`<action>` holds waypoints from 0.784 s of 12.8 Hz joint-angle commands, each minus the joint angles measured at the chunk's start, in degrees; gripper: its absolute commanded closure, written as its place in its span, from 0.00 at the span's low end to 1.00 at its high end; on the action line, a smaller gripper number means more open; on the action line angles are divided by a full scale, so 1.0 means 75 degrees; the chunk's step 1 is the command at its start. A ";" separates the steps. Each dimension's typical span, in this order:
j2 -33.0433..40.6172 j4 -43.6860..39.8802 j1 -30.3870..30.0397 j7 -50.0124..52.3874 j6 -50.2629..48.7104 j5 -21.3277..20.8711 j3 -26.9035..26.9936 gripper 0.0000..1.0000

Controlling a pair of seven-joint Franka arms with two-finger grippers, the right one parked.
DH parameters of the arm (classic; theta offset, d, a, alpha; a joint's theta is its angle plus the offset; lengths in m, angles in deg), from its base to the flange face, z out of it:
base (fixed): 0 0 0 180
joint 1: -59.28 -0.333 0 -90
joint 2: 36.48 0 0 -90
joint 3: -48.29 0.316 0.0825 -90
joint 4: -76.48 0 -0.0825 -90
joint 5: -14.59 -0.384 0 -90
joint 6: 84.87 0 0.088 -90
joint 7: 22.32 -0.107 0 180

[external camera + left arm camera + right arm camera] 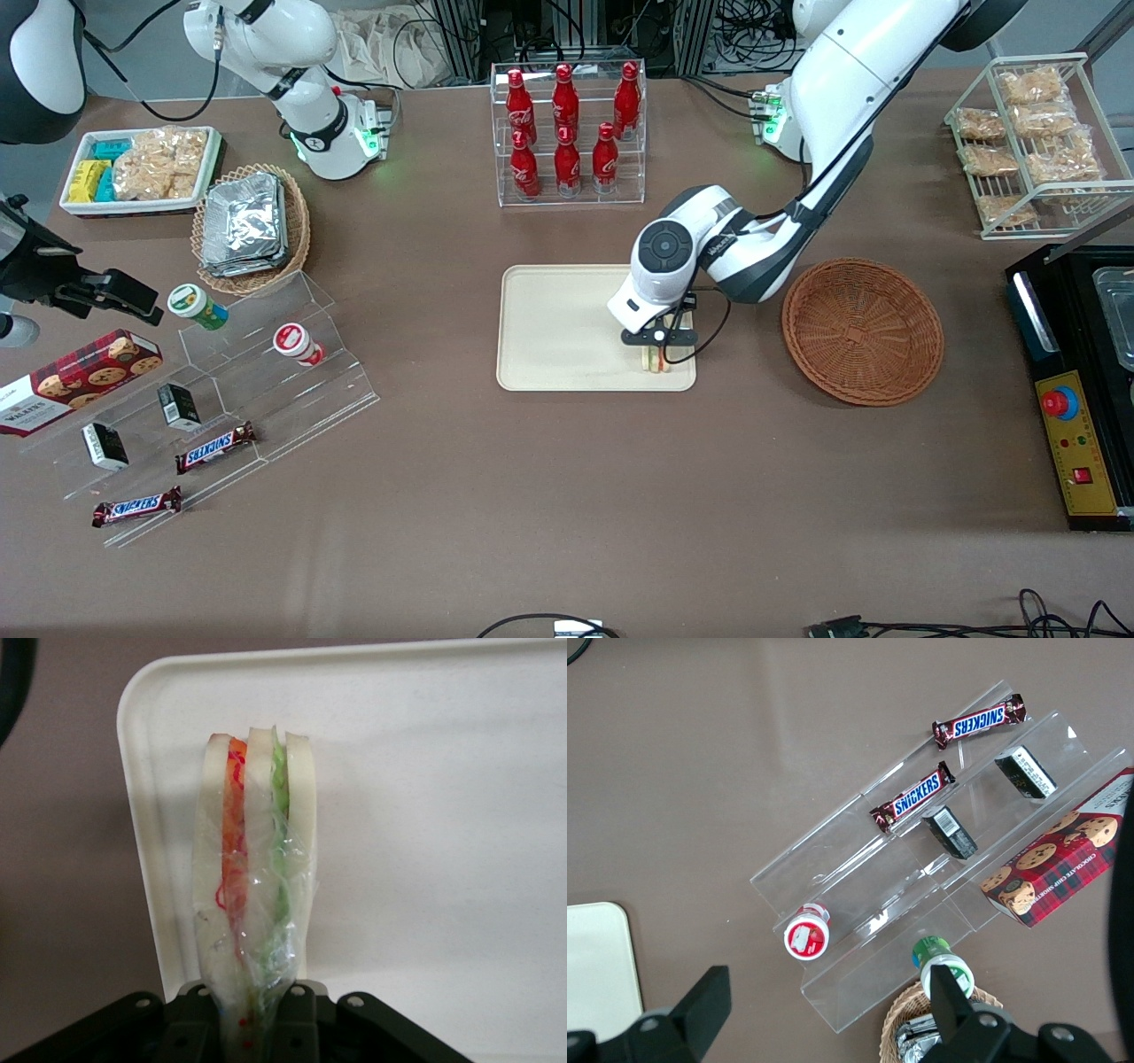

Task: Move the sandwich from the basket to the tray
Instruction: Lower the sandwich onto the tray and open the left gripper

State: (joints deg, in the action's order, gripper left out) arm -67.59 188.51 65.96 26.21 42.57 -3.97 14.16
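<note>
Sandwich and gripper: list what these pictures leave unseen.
- Front view: the arm's wrist hides most of the sandwich on the tray.
- Left wrist view: the frame edge cuts off the gripper, so its base stays unseen.
- Neither view shows whether the sandwich's underside touches the tray.

A matte brown surface [532, 514] fills nearly the whole front view under even, soft light. Along the frame's top edge lie grey floor [1045, 40], black cables [735, 22] and crumpled pale cloth [390, 44]. More cables [1054, 620] trail along the bottom edge.
</note>
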 commanded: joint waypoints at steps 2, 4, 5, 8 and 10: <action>0.0269 0.0109 -0.0071 0.0302 0.0036 0.0060 -0.0043 0.00; 0.0572 -0.0113 -0.0338 0.0385 -0.0408 0.0188 -0.0135 0.00; 0.0922 -0.0183 -0.0538 0.0303 -0.0654 0.0607 -0.0275 0.00; 0.1884 -0.1140 -0.0855 -0.0806 -0.2500 0.1699 -0.0277 0.00; 0.2260 -0.1962 -0.1334 -0.1709 -0.4095 0.1783 -0.0254 0.00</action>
State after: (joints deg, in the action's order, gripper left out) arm -53.70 177.86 59.26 18.92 20.01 7.82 12.64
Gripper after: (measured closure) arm 0.000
